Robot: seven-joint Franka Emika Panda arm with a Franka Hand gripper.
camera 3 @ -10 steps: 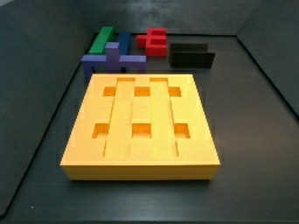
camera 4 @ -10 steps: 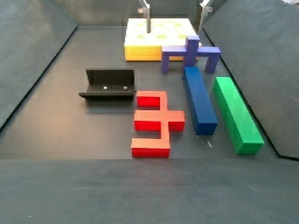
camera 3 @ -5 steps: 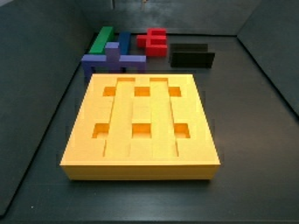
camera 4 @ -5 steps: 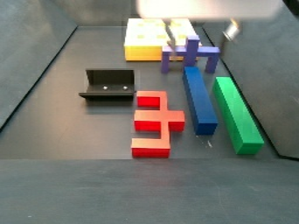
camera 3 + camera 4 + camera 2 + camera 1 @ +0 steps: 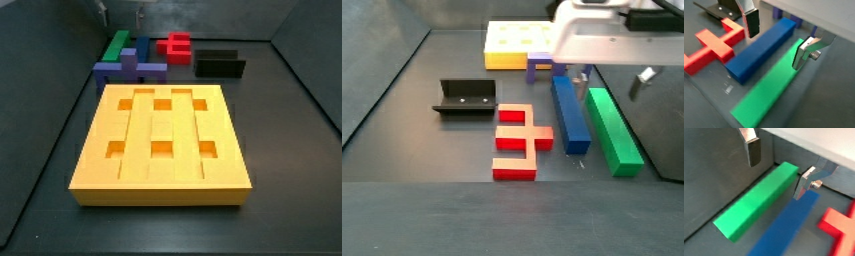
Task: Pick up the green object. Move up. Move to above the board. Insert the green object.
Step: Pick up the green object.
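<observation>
Side views show the board (image 5: 166, 142) flat on the floor, holes up, ready to receive the green object (image 5: 613, 130), which lies apart beside a blue bar (image 5: 569, 113). The gripper (image 5: 777, 165) hangs over that green bar's end, jaws spread wide and empty, well above it and not touching it.

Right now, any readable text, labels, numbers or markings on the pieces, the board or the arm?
None: no readable text in any view.
The green bar, blue bar, red block, board and fixture are plain.
The gripper, above the green bar, jaws open, shows no marking.
</observation>
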